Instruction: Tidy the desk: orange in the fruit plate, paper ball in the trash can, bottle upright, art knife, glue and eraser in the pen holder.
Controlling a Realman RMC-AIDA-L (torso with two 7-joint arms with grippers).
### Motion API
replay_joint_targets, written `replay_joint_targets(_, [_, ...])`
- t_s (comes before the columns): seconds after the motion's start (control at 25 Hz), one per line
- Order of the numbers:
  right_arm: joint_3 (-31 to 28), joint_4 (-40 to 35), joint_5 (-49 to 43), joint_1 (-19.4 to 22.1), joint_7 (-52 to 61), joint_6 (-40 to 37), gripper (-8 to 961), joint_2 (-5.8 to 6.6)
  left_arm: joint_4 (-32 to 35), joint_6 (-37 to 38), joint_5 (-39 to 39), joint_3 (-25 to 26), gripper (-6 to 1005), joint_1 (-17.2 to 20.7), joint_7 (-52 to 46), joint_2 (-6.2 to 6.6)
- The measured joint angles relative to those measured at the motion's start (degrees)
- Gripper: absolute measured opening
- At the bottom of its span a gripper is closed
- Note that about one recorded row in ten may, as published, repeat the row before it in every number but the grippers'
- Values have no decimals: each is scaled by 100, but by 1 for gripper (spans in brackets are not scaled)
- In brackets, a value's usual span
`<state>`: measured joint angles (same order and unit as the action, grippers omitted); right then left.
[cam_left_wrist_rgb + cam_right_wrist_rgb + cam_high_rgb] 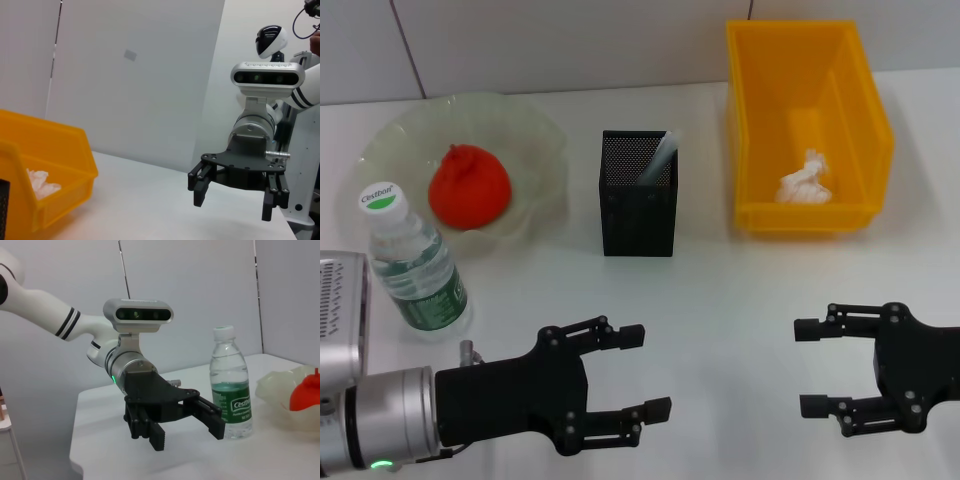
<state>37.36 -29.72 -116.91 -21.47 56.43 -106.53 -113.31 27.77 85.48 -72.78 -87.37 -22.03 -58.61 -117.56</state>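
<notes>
Task judged essentially complete: orange (468, 187) in fruit plate (535, 130), paper ball (805, 181) in trash can (750, 120), bottle (414, 262) upright on desk (720, 300), pen holder (637, 200) loaded; left gripper (640, 375) and right gripper (817, 368) hover spread open and empty, needing only retraction.

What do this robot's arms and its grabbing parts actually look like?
Each arm ends in a matte black two-fingered end effector, left and right, with ridged fingertip pads. Behind each sits a silver metal cylinder; the left one shows a small green light. A grey camera bar with dark lenses rides on each wrist. The arm links are glossy white with black bands.
</notes>
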Motion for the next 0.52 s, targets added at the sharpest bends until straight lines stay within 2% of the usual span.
replay_joint_targets(0.52, [0,1,1,7,-25,76,768,-42,-9,106,-2,-24,809,32,-64,47])
